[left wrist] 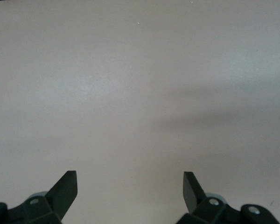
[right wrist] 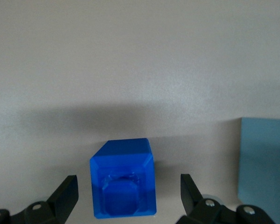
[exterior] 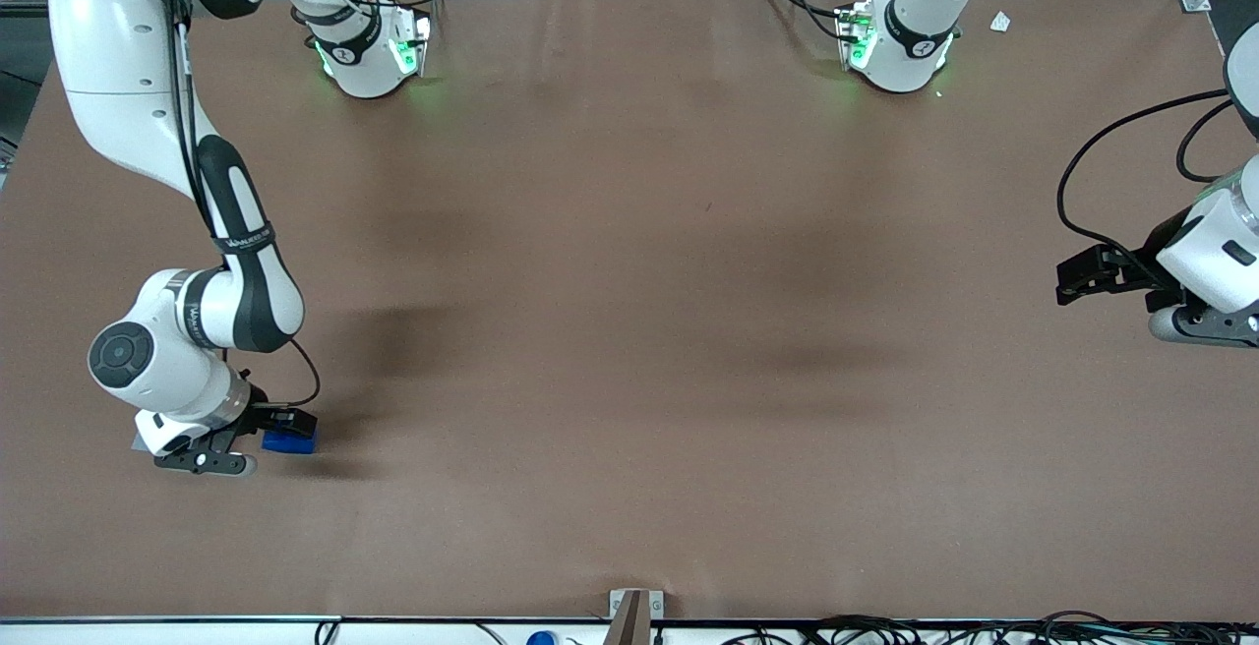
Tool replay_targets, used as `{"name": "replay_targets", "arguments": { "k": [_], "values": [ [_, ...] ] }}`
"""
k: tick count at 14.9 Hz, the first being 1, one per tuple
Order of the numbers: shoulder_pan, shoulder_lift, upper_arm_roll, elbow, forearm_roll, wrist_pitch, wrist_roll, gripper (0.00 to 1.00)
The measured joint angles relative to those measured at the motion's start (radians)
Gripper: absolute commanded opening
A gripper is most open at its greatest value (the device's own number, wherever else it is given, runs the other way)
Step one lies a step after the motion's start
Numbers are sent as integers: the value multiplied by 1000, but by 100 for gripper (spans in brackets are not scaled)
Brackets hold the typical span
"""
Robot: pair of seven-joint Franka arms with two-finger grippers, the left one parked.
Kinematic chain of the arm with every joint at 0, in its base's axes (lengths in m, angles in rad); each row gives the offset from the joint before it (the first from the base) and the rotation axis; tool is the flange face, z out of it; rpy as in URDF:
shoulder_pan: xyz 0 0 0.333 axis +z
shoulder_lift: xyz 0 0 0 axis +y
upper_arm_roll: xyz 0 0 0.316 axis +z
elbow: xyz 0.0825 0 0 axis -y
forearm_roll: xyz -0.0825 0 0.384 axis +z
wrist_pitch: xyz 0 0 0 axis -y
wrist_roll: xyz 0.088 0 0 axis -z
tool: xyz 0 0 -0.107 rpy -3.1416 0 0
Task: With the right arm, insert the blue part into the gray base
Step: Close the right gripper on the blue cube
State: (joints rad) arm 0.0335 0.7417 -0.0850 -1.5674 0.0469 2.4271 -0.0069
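A: How much of the gray base (right wrist: pixel 264 168) can you make out?

B: Only a slab of it. In the right wrist view it is a flat, pale blue-gray face with a straight edge and a square corner, cut off by the frame. Its top recess is not visible. In the front view just a gray sliver (exterior: pixel 141 441) peeks out from under the right arm (exterior: pixel 148 183); the wrist covers the rest.

A: And the blue part (right wrist: pixel 124 185)?

B: Clear enough. It is a glossy, bright-blue plastic block, roughly cubic, with chamfered upper edges and a squarish hollow sunk in the face toward the camera. It sits on the matte brown table (exterior: pixel 689 281), between the two fingers but touching neither.

A: So the gripper (right wrist: pixel 129 193) is not gripping?

B: No. Its black fingers (right wrist: pixel 65 193) stand wide apart, a gap showing on each side of the block. Only their wedge-shaped tips show; the rest runs out of frame.

A: Where is the base relative to the fingers?

B: Outside them, beside one finger, apart from the blue block.

A: The front view?

B: The gripper (exterior: pixel 236 448) is low at the table, at the working arm's end, and partly hides the blue block (exterior: pixel 289 441).
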Motion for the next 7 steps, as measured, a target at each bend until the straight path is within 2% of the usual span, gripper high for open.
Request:
{"name": "replay_targets", "arguments": {
  "k": [1, 4, 6, 7],
  "values": [
    [0, 0, -1, 3, -1, 0, -26, 86],
    [0, 0, -2, 11, -3, 0, -54, 59],
    [0, 0, -2, 13, -3, -1, -58, 45],
    [0, 0, -2, 13, -3, -1, -58, 33]
  ]
}}
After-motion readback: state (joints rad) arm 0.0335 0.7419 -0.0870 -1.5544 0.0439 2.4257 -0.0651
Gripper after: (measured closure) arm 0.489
